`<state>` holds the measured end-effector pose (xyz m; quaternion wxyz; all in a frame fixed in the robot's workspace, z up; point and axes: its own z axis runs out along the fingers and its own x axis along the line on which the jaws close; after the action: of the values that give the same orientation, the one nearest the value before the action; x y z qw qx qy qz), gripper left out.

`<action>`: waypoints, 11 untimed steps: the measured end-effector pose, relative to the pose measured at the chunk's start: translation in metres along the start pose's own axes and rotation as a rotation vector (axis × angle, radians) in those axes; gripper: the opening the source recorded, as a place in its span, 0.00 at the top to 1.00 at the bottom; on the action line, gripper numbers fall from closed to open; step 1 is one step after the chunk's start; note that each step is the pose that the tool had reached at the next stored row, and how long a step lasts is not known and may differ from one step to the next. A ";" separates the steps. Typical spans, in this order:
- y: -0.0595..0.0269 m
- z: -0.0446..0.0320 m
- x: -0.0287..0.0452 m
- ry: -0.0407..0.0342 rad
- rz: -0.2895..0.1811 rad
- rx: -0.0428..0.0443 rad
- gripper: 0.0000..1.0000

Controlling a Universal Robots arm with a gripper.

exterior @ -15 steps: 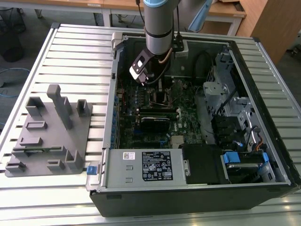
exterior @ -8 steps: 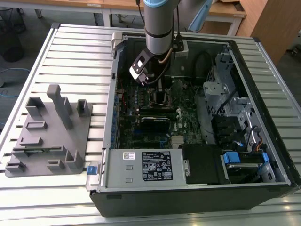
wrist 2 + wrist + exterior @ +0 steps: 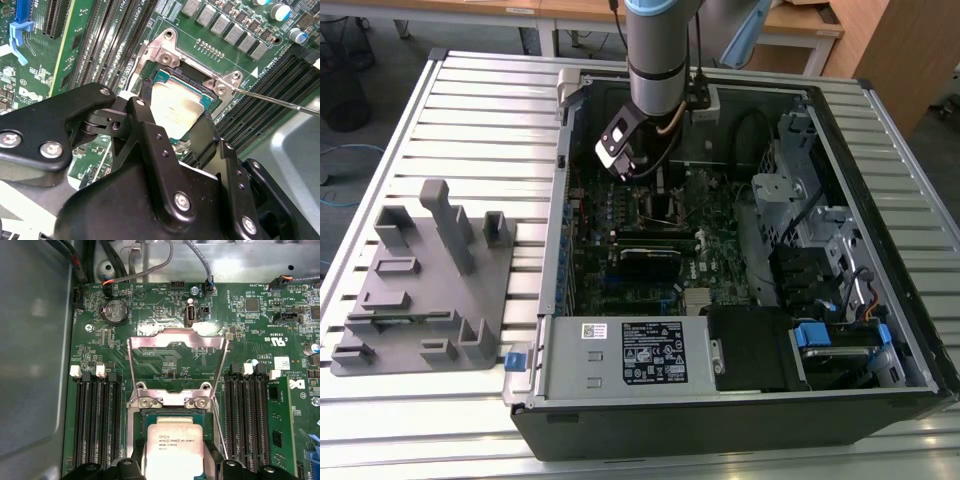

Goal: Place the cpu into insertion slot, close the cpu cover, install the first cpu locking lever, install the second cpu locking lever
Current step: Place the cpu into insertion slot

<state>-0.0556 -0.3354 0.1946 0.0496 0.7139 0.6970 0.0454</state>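
Reaching down from above in the exterior view, the arm (image 3: 658, 50) lowers its gripper (image 3: 658, 180) into an open computer case (image 3: 720, 425) lying on the slatted tabletop (image 3: 470, 120). The gripper is right over the insertion slot (image 3: 668, 208), at the far end of the green motherboard (image 3: 720, 265). A grey fixture (image 3: 430, 290) sits on the exterior view's left of the case.

In the second wrist view, the black fingers (image 3: 150, 135) close on opposite edges of the cpu (image 3: 175, 102), which sits at the silver-rimmed slot (image 3: 167, 59). A thin locking lever (image 3: 280, 100) juts out beside it, unlatched.

In the first wrist view, the cpu cover (image 3: 175, 342) stands swung open, clear of the slot (image 3: 135, 440). The cpu (image 3: 172, 445) is between the fingers (image 3: 125, 469), with memory slots (image 3: 95, 425) flanking it.
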 end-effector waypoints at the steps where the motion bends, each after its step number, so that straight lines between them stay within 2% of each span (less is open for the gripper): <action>1: 0.0000 0.0000 0.0004 0.0000 0.000 0.0000 0.46; 11: -0.0002 0.0014 0.0007 -0.0015 0.010 0.0001 0.46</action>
<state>-0.0557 -0.3347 0.1931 0.0498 0.7175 0.6933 0.0451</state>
